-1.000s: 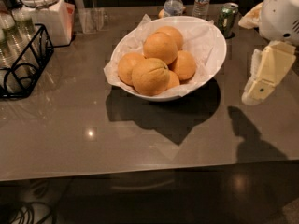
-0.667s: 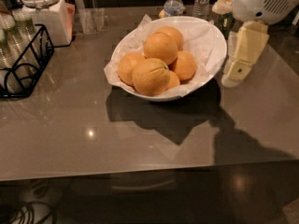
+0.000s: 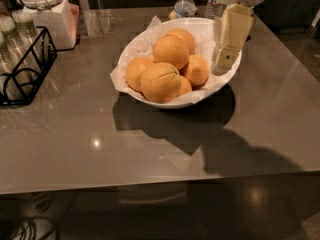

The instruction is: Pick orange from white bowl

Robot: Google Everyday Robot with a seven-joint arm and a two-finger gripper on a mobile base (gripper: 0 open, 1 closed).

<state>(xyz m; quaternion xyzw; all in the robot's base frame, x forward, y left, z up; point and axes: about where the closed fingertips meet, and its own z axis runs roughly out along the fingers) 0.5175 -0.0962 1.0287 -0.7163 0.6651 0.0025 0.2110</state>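
Glossy white bowl, lined with crinkled paper, held about six oranges; the smooth orange sat topmost, left of the gripper, which hung over the bowl's right rim, fully open.

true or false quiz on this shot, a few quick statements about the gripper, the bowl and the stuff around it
1. The gripper hangs over the right side of the white bowl. True.
2. The gripper is carrying an orange. False: it carries none, and the oranges all lie in the bowl.
3. Crinkled white paper lines the bowl. True.
4. The water bottle stands in front of the bowl, near the table's front edge. False: it stands behind the bowl, at the far side of the table.
5. The black wire rack is at the right of the picture. False: it is at the left edge.
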